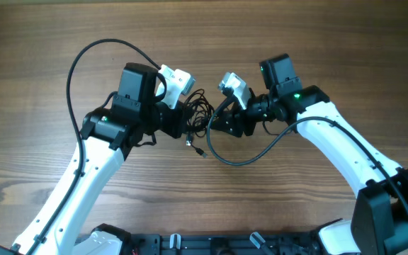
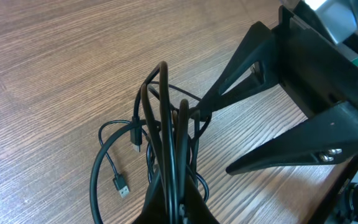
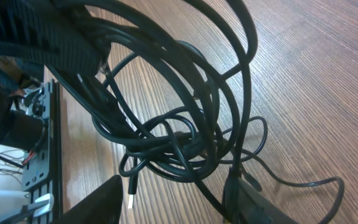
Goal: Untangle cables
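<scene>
Your left hand [image 2: 174, 194] pinches several strands of the cables [image 1: 198, 117], with the bundle hanging just in front of it. Your right hand [image 3: 174, 190] is spread, knot [image 3: 166, 140] just beyond its fingers [image 3: 107, 202]. Close on one strand only, next to the knot, then pull slowly away from the left hand. Watch the plug ends [image 2: 120, 185] hanging over the tabletop [image 1: 48, 42].

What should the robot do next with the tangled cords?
Probably shut the right gripper on the loops just beyond its open jaws. The left gripper pinches the cables, so a second hold would let the arms pull the bundle apart.
</scene>
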You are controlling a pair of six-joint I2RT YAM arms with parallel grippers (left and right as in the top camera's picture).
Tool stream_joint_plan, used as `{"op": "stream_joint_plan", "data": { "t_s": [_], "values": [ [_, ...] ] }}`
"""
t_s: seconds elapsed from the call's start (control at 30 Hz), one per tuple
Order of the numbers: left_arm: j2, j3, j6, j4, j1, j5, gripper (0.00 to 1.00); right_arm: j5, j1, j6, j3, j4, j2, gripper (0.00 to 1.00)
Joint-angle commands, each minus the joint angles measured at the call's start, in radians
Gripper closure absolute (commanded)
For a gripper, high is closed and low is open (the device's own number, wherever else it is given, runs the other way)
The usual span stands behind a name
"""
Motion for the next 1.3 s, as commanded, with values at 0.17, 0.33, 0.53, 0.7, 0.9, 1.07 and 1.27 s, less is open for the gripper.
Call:
{"op": "stream_joint_plan", "data": {
  "t_s": [0.17,0.33,0.53,0.7,0.9,1.07,1.27],
  "values": [
    [-0.002,0.007,-0.138,0.074,0.093,0.075,0.96,0.116,0.062,-0.016,0.008,-0.022,0.017,0.65],
    [-0.002,0.007,-0.138,0.066,0.113,0.174,0.96,0.118,0.061,0.158,0.008,0.079,0.017,0.95],
    [-0.002,0.007,-0.138,-0.052,0.113,0.106,0.96,0.117,-0.047,0.393,0.103,0.161,-0.055,0.95],
    [-0.002,0.007,-0.261,-0.062,0.114,-0.127,0.96,0.136,-0.287,0.461,0.107,0.139,-0.232,0.95],
    [-0.002,0.007,-0.513,0.045,0.113,-0.262,0.96,0.163,-0.425,0.475,0.106,-0.077,-0.286,0.95],
    [-0.002,0.007,-0.452,0.117,0.113,-0.064,0.96,0.132,-0.361,0.439,0.06,-0.101,-0.283,0.83],
    [-0.002,0.007,-0.123,0.111,0.113,0.237,0.96,0.063,-0.18,0.122,0.06,-0.098,-0.262,0.32]
  ]
}}
